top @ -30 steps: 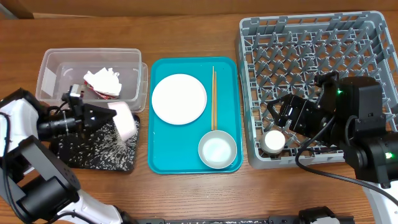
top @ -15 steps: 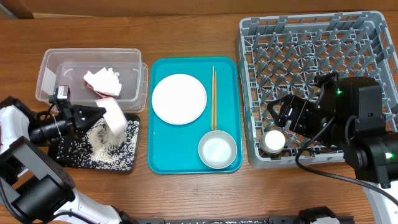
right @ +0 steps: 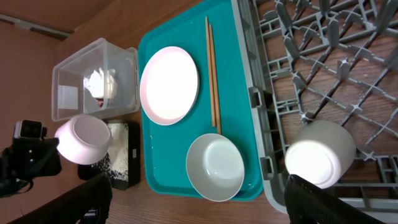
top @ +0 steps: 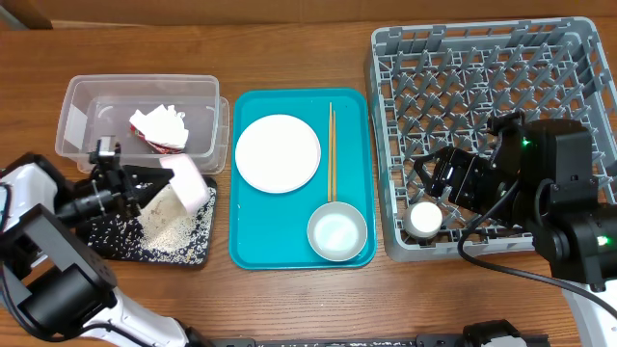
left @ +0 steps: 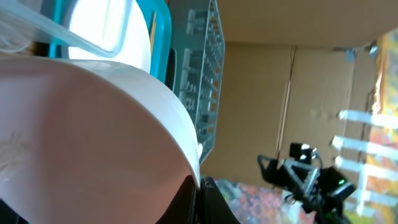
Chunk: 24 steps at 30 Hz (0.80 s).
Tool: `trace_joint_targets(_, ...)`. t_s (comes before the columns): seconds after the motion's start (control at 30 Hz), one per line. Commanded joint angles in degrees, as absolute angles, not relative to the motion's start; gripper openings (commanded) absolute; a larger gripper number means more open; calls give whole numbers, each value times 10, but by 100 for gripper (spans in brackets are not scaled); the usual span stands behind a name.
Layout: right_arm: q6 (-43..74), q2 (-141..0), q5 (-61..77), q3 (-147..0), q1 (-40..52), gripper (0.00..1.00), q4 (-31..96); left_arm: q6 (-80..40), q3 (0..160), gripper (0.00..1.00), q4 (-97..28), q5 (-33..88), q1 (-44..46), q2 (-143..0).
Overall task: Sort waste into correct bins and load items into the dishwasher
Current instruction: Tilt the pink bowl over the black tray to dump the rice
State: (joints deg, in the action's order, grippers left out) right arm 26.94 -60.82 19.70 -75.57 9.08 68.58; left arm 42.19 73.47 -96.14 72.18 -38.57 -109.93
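Left end effector pinches pink bowl over black tray, clear tub beside.

plate 1 | pink bowl 1 | white bowl 1 | cup 1 | chopsticks 2 | black tray 1 | clear tub 1 | teal tray 1 | dish rack 1

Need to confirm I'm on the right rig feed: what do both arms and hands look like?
The left arm is white shells over black joints; the left hand is black, with a small camera block behind it. The right arm is bulky black housing with two green indicator lights and a black cable looping off it; the right hand is black too.
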Motion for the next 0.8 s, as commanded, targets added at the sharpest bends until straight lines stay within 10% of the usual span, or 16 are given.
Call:
trace_joint_targets(0.0,266,-609,201,-762,90,90,682,407,731,4,-923,741,-370,-1091)
trace_joint_targets(0.77,266,-609,201,-762,90,93,687,500,731,4,-955,778,-330,-1086)
